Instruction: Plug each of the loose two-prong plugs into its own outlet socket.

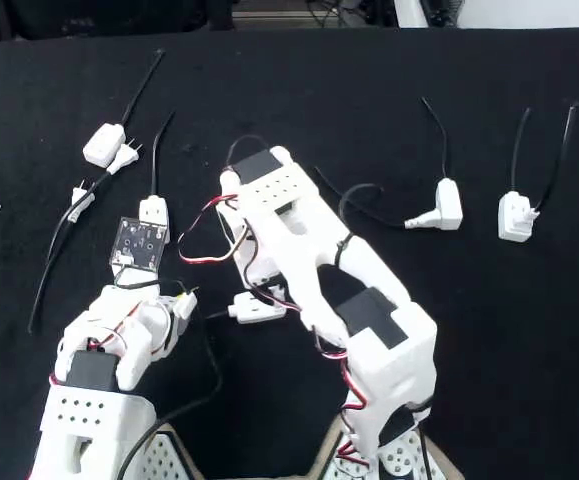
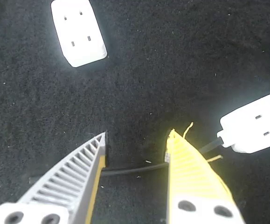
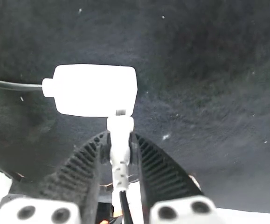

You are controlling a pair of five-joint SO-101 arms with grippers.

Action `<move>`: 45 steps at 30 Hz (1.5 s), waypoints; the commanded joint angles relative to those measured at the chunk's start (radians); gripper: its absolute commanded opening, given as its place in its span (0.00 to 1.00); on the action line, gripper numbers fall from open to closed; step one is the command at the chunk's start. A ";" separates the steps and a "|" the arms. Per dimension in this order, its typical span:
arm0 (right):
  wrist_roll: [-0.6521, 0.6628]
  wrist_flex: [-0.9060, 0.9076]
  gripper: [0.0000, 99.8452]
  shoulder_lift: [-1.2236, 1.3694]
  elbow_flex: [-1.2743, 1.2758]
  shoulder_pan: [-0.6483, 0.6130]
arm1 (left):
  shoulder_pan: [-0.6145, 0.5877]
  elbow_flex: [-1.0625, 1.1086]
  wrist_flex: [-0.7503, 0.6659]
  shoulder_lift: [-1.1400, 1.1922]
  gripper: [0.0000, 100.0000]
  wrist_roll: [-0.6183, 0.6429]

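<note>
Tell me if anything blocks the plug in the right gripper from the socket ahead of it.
Nothing visible does. The plug in the right gripper sits right against the white outlet socket, with nothing between them.

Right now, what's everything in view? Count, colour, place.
table: one, black, under everything
slotted socket: one, white, beyond left pincer
centre socket: one, white, between the arms
held plug: one, white, tip at centre socket
far-left pieces: about three, white, top left
angled plug: one, white, right of arms
right block: one, white, far right
cables: several, black, trailing from pieces
left pincer: open, straddling a cable
right pincer: shut on held plug
</note>
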 commanded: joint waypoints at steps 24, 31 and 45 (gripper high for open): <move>-0.034 -0.018 0.01 0.005 -0.068 -0.014 | -0.002 -0.010 -0.005 -0.011 0.21 0.008; -0.034 -0.018 0.01 0.005 -0.081 -0.015 | -0.002 -0.012 -0.005 -0.011 0.21 0.008; -0.034 -0.017 0.01 0.007 -0.044 -0.015 | -0.005 -0.012 -0.005 -0.011 0.21 0.008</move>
